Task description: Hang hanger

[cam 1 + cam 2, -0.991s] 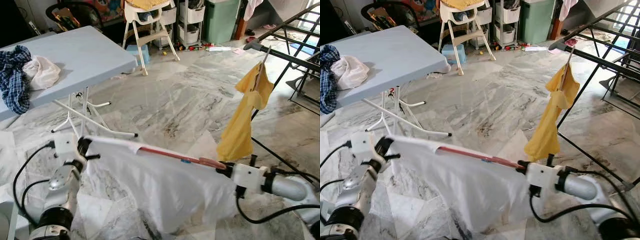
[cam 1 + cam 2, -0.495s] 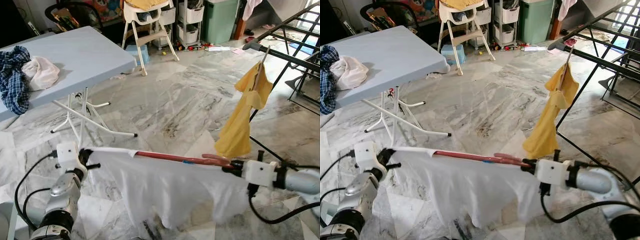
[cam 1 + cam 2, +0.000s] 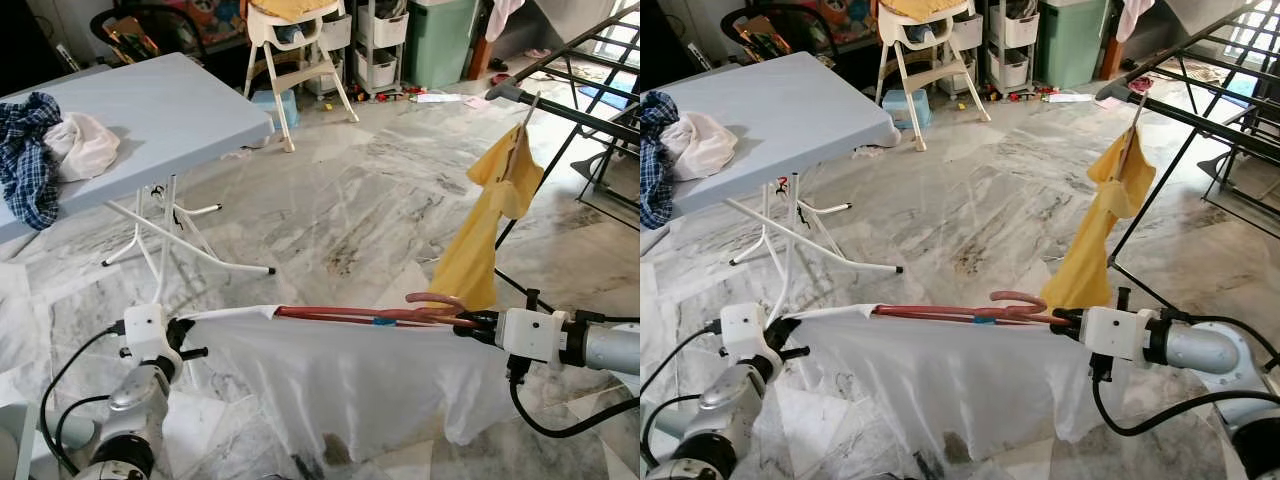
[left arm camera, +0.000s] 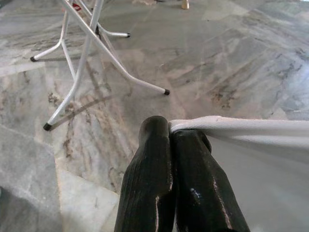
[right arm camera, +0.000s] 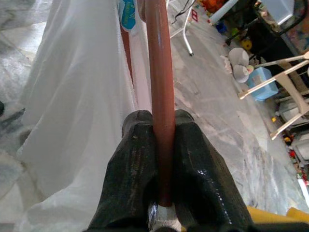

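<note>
Left eye view: right gripper (image 3: 470, 322) pinching red hanger (image 3: 360, 316), left gripper (image 3: 186, 338) pinching white garment (image 3: 350, 385), carrying; next, hooking onto drying rack (image 3: 570, 110).

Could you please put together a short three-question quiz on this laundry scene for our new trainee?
1. True or false: the right claw is shut on the red hanger.
2. What does the left claw pinch? A) checked shirt B) white garment C) yellow garment
3. Fill in: the yellow garment hangs from the black drying ____.

Key: 1 true; 2 B, the white garment; 3 rack.
</note>
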Controlling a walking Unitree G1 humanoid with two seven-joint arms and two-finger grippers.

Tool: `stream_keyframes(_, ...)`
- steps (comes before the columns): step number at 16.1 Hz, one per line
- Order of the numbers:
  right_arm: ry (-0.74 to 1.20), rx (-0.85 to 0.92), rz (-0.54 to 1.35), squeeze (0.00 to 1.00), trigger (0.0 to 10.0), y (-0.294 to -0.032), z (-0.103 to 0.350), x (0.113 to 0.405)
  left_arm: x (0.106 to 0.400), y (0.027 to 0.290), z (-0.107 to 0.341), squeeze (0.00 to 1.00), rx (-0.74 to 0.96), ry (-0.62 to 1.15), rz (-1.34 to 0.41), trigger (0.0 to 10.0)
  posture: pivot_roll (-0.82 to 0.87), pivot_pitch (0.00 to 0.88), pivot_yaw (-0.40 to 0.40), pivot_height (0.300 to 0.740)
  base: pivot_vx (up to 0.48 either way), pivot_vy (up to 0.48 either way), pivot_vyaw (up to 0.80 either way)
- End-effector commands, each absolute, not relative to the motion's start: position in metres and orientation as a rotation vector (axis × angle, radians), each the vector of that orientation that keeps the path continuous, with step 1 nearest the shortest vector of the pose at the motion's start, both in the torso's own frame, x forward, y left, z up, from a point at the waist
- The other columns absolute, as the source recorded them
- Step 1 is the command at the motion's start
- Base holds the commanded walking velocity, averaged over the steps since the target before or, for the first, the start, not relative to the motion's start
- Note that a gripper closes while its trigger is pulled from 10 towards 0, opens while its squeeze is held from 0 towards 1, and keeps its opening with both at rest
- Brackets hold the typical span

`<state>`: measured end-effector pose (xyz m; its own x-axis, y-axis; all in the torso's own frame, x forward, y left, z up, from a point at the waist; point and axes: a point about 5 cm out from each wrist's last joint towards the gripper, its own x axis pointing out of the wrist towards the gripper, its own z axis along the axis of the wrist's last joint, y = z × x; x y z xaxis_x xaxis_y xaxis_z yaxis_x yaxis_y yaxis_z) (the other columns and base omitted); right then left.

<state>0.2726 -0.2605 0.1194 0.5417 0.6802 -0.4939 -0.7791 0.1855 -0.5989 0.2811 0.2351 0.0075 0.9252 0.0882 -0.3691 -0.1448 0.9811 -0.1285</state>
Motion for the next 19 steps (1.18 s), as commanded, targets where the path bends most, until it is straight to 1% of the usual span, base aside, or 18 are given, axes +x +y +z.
stream_keyframes(1,0.09,-0.927,0.942,0.0,0.0,-0.275,0.14,0.278,0.284,0.243,0.016,1.0,-0.146,0.313,0.134,10.0,-0.13,0.0,0.095,0.74,0.0,0.0,0.0)
stream_keyframes(3,0.081,-0.912,0.966,0.0,0.0,-0.266,0.136,0.278,0.295,0.228,0.028,1.0,-0.113,0.252,0.052,10.0,-0.13,0.0,0.093,0.74,0.0,0.0,0.0)
stream_keyframes(4,0.073,-0.906,0.979,0.0,0.0,-0.26,0.132,0.279,0.303,0.221,0.037,1.0,-0.041,0.214,0.021,10.0,-0.13,0.0,0.093,0.74,0.0,0.0,0.0)
stream_keyframes(5,0.065,-0.903,0.987,0.0,0.0,-0.256,0.131,0.28,0.307,0.22,0.042,1.0,0.003,0.204,0.017,10.0,-0.13,0.0,0.093,0.74,0.0,0.0,0.0)
stream_keyframes(6,0.045,-0.9,0.997,0.0,0.0,-0.246,0.128,0.282,0.313,0.218,0.052,1.0,0.084,0.157,-0.015,10.0,-0.13,0.0,0.094,0.74,0.0,0.0,0.0)
stream_keyframes(9,0.004,-0.882,0.994,0.0,0.0,-0.228,0.124,0.287,0.317,0.219,0.062,1.0,0.326,0.128,-0.063,10.0,-0.13,0.0,0.093,0.74,0.0,0.0,0.0)
stream_keyframes(11,-0.009,-0.88,0.991,0.0,0.0,-0.217,0.118,0.288,0.319,0.223,0.067,1.0,0.399,0.108,-0.062,10.0,-0.13,0.0,0.094,0.74,0.0,0.0,0.0)
stream_keyframes(12,-0.023,-0.862,0.986,0.0,0.0,-0.208,0.114,0.289,0.32,0.222,0.07,1.0,0.443,0.087,-0.091,10.0,-0.13,0.0,0.095,0.74,0.0,0.0,0.0)
stream_keyframes(14,-0.023,-0.86,0.984,0.0,0.0,-0.201,0.109,0.288,0.318,0.218,0.069,1.0,0.413,0.087,-0.151,10.0,-0.13,0.0,0.093,0.74,0.0,0.0,0.0)
stream_keyframes(17,-0.011,-0.86,0.973,0.0,0.0,-0.197,0.102,0.287,0.315,0.207,0.074,1.0,0.363,0.059,-0.288,10.0,-0.12,0.0,0.086,0.74,0.0,0.0,0.0)
stream_keyframes(18,-0.007,-0.866,0.967,0.0,0.0,-0.197,0.101,0.287,0.314,0.207,0.075,1.0,0.363,0.053,-0.291,10.0,-0.12,0.0,0.085,0.74,0.0,0.0,0.0)
stream_keyframes(19,0.002,-0.889,0.912,0.0,0.0,-0.199,0.1,0.293,0.314,0.212,0.079,1.0,0.374,0.04,-0.24,10.0,-0.11,0.0,0.082,0.74,0.0,0.0,0.0)
